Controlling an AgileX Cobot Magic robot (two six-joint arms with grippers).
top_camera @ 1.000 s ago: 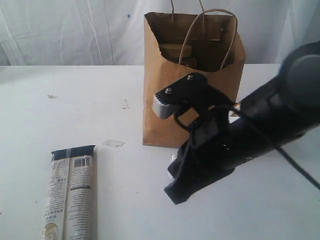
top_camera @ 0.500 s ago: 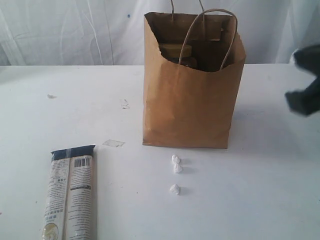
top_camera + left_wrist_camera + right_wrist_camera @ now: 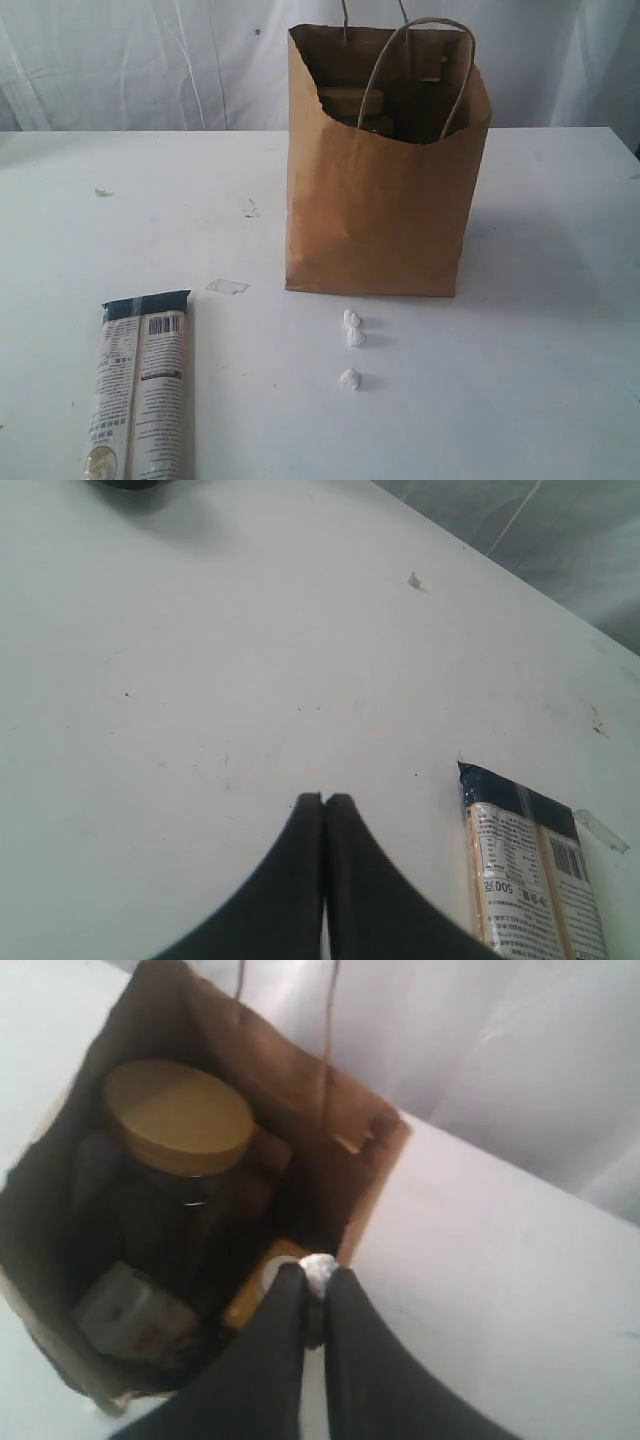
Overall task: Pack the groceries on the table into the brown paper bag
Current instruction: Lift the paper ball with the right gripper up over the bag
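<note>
The brown paper bag stands upright mid-table with its handles up. From above, the bag holds the yellow-lidded jar, the small white carton and the white-capped yellow bottle. The tin and the pouch are not clear in its dark inside. My right gripper hovers over the bag's rim, shut on a tiny white paper ball. The long printed packet lies flat at the front left. My left gripper is shut and empty above the table, beside the packet. Neither arm shows in the exterior view.
Small white paper balls lie in front of the bag, a pair and a single one. A bit of clear tape and small scraps dot the tabletop. A white curtain hangs behind.
The right arm, which reached low in front of the bag, has risen over the bag and out of the exterior view. The paper balls it covered now show.
</note>
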